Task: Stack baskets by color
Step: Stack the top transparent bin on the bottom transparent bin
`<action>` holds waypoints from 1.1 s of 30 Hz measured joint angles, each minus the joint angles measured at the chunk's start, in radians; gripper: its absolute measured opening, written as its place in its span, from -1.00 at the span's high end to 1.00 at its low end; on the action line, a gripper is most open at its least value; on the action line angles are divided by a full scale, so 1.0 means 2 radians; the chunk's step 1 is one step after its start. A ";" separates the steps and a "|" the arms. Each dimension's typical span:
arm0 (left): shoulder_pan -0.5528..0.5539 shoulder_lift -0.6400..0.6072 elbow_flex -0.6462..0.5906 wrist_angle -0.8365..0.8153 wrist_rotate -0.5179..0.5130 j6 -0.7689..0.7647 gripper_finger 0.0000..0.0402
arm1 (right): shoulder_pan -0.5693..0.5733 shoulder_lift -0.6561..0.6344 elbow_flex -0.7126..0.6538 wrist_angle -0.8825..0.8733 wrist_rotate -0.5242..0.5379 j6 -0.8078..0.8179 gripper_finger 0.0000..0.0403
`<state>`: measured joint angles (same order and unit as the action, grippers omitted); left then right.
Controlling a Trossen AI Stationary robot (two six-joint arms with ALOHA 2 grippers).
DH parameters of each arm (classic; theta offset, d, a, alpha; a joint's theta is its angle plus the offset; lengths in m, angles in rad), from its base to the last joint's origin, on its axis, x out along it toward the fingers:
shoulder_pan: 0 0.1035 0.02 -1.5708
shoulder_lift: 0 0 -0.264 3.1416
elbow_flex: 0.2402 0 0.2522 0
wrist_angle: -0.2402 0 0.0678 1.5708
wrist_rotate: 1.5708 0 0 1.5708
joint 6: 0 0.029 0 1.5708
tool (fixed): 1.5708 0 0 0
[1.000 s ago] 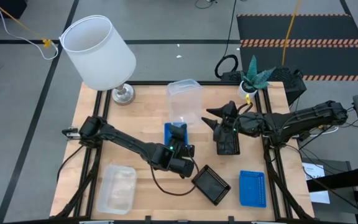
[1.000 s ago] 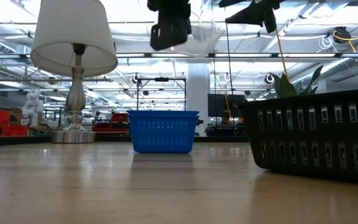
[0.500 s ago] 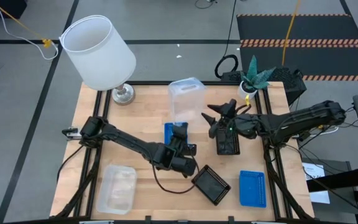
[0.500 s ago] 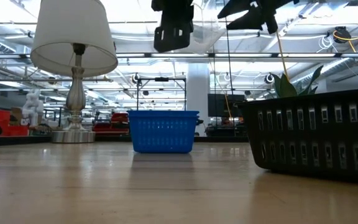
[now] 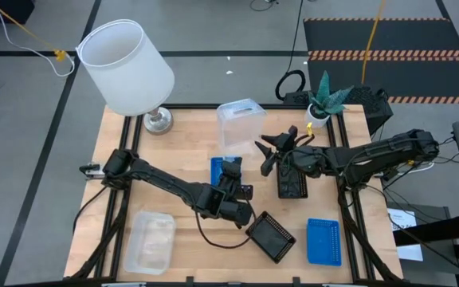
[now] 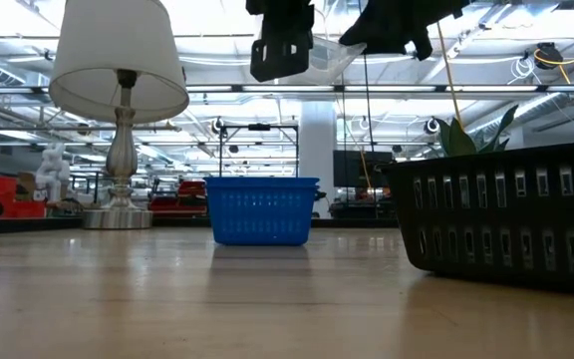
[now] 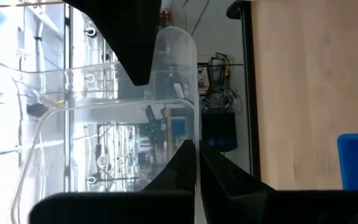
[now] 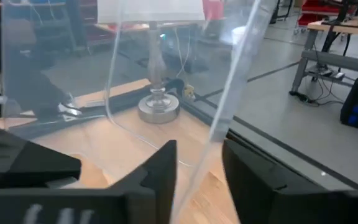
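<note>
Lifted clear above the table's (image 5: 190, 155) middle toward its far edge, the clear basket (image 5: 237, 125) hangs pinched by the left gripper (image 5: 229, 169), while the right gripper's (image 5: 271, 153) part-open fingers straddle its rim.

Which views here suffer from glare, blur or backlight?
Low view: bright ceiling lights behind turn both arms into silhouettes. Left wrist view: the clear basket held in the left tool distorts the room seen through it. Right wrist view: soft overall, the lamp smeared behind the basket wall. High view: evenly lit, no glare on the table.
</note>
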<state>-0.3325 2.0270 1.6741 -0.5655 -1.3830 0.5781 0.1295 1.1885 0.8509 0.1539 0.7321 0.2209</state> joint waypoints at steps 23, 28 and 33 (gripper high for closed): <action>-0.001 0.000 0.000 0.038 0.059 -0.009 0.63 | 0.000 0.000 0.000 -0.002 0.002 -0.022 1.00; -0.001 0.000 0.000 0.076 0.071 -0.025 0.24 | 0.000 0.000 0.000 -0.003 0.003 -0.023 1.00; -0.011 0.000 0.000 0.112 0.071 -0.030 -0.11 | 0.000 0.000 0.000 -0.005 0.020 -0.029 1.00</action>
<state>-0.3541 2.0262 1.6750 -0.3417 -1.2414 0.5179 0.1299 1.1885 0.8505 0.1447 0.7725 0.1625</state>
